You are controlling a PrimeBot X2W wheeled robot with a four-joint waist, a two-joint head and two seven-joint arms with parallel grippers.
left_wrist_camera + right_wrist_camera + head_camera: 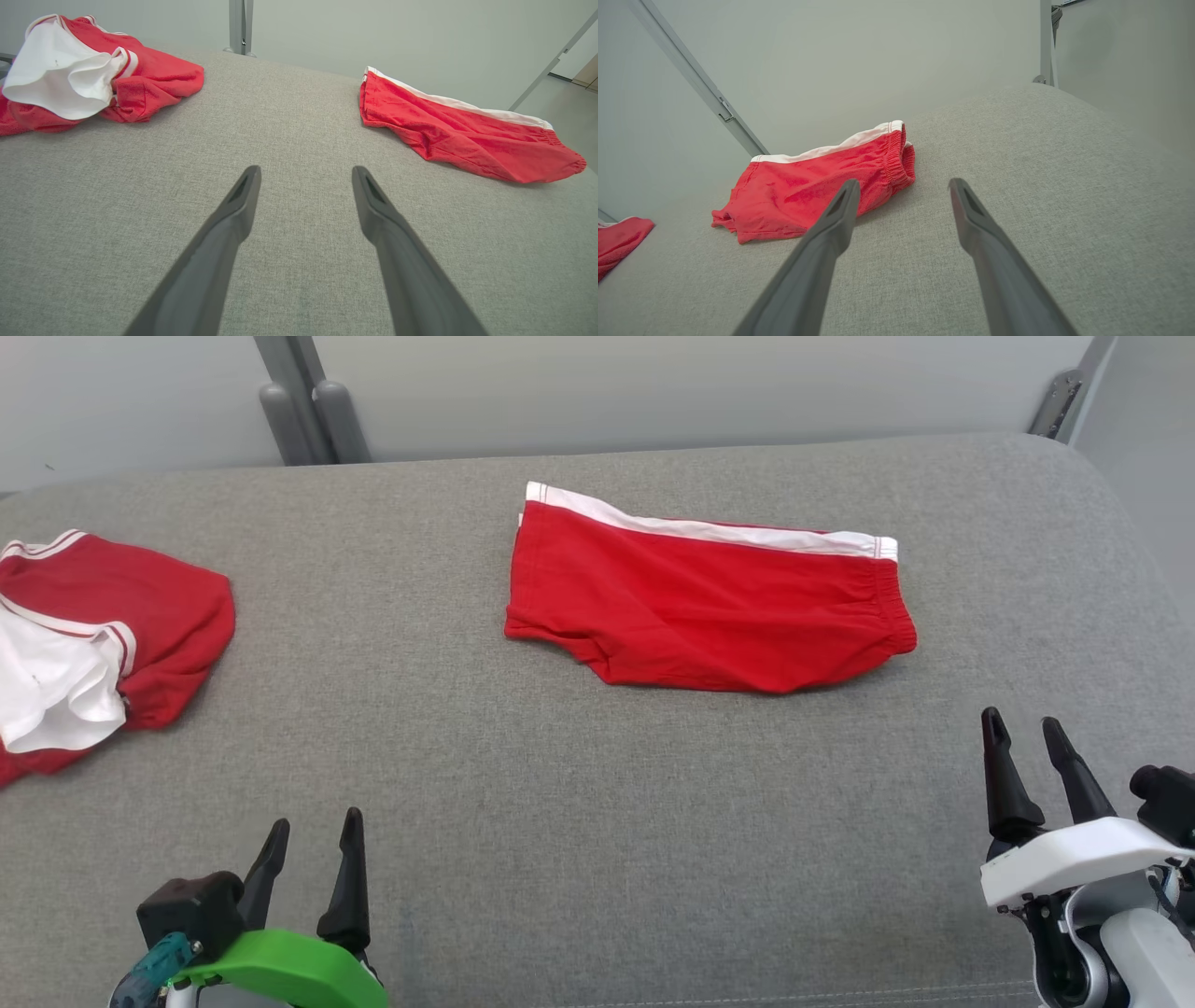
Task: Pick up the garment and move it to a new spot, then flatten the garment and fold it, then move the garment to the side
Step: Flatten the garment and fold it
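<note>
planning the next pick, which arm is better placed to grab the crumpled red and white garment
Left, likely: the crumpled garment lies nearer the left gripper; the right gripper sits far across, past the folded shorts. Both are open.

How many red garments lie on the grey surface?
2. One, the folded red shorts, lies near the middle, toward the far edge. The other, a crumpled red-and-white garment, lies at the robot's left, partly outside the head view; more could be hidden there.

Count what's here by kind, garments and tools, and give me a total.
Garments: 2 (red shorts, crumpled red-and-white garment)
Tools: 2 (left tool, right tool, both open)
Total: 4
</note>
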